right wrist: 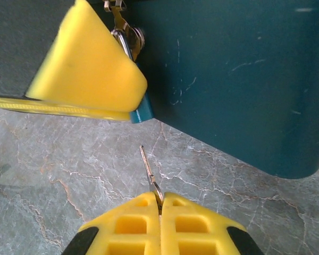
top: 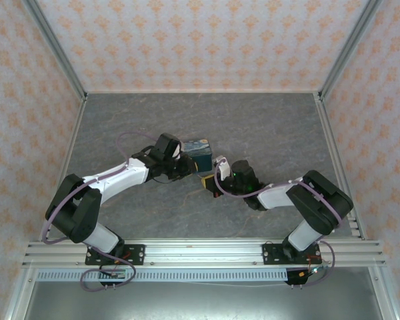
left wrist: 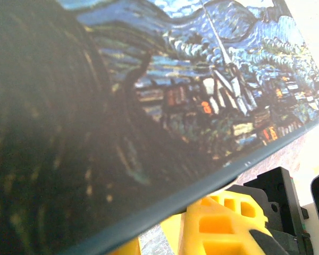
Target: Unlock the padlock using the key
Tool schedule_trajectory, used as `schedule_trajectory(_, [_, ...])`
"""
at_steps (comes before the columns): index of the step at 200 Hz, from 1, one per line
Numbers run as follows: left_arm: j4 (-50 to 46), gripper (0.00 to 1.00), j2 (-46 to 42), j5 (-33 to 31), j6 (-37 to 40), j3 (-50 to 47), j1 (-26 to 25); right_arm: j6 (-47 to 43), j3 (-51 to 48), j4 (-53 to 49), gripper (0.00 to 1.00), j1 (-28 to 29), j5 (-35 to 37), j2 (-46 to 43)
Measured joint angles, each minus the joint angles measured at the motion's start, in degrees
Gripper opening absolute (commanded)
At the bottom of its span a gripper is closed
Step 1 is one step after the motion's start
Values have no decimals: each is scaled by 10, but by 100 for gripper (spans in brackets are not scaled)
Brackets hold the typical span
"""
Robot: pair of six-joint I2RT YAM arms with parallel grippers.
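Note:
In the right wrist view my right gripper (right wrist: pixel 160 199) is shut on the key (right wrist: pixel 148 169), a thin silvery sliver pointing up and left over the table. Above it, the yellow fingers of my left gripper (right wrist: pixel 133 106) press against the box's dark teal wall (right wrist: pixel 228 79). A small teal corner of the padlock (right wrist: pixel 140 111) pokes out between their tips, and a silver shackle (right wrist: pixel 125 34) shows just above. The key tip stands a short way below the padlock, apart from it. From above, both grippers meet in front of the box (top: pixel 199 150).
The Starry-Night-print box lid (left wrist: pixel 202 79) looms close over my left gripper's fingers (left wrist: pixel 223 223). Grey marbled tabletop (top: pixel 267 127) spreads around the box. Patterned walls and metal frame rails (top: pixel 333 153) enclose the table.

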Motion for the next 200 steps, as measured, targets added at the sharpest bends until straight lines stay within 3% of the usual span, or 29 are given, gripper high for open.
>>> schedule_trajectory(200, [0,10,0,1,0,0,0,15,7,15,0,0,-1,2])
